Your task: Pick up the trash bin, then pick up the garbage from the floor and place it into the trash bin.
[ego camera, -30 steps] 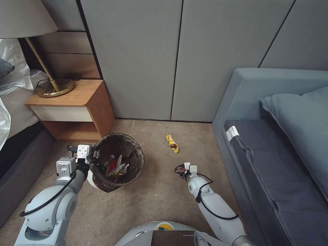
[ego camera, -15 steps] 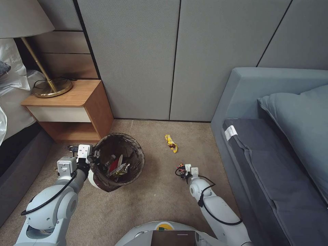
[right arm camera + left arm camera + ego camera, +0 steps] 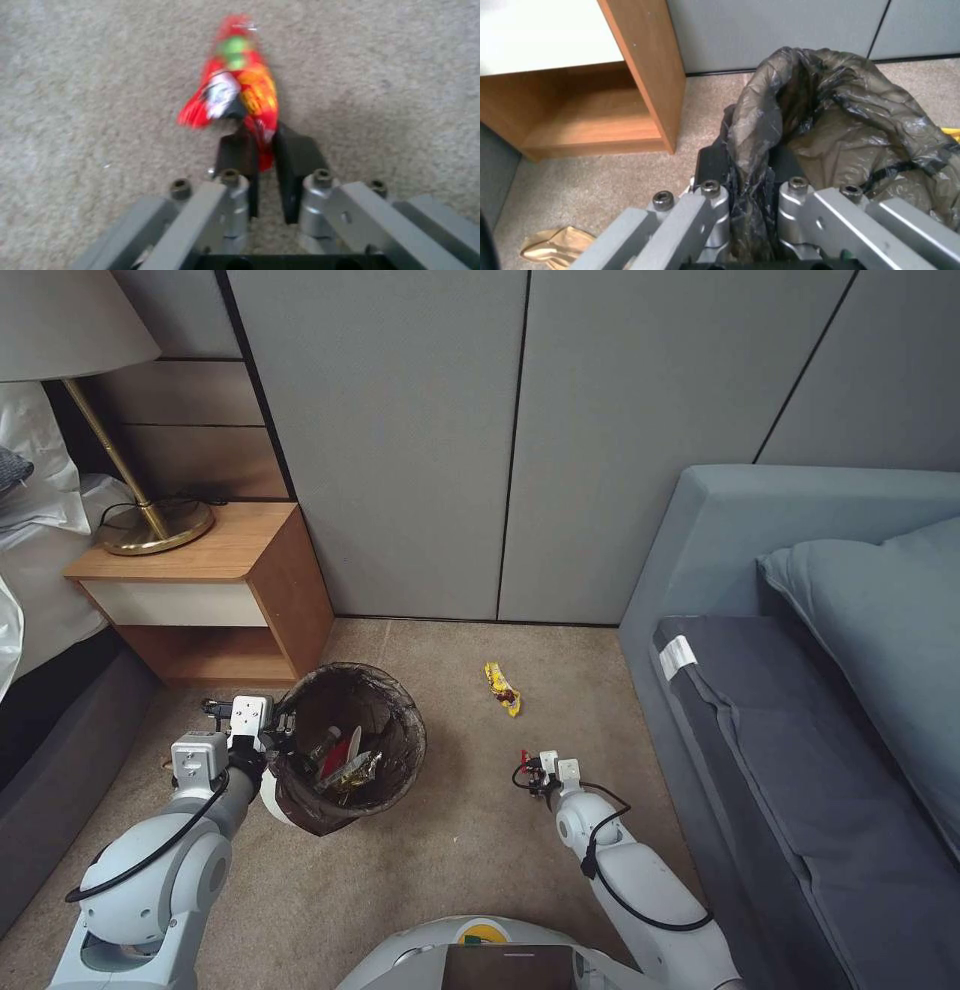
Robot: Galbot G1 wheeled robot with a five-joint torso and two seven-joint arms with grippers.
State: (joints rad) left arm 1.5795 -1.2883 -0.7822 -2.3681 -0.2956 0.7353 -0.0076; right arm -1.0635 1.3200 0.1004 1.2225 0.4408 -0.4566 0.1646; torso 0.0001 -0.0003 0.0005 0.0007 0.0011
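Your left gripper [image 3: 272, 732] pinches the trash bin [image 3: 345, 746] by its bag rim, and your right gripper [image 3: 265, 150] is closing on a red packet [image 3: 235, 93] on the floor [image 3: 450, 860].

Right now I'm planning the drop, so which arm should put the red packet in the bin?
Right: the right gripper is closing on the red packet; the left gripper clamps the trash bin rim.
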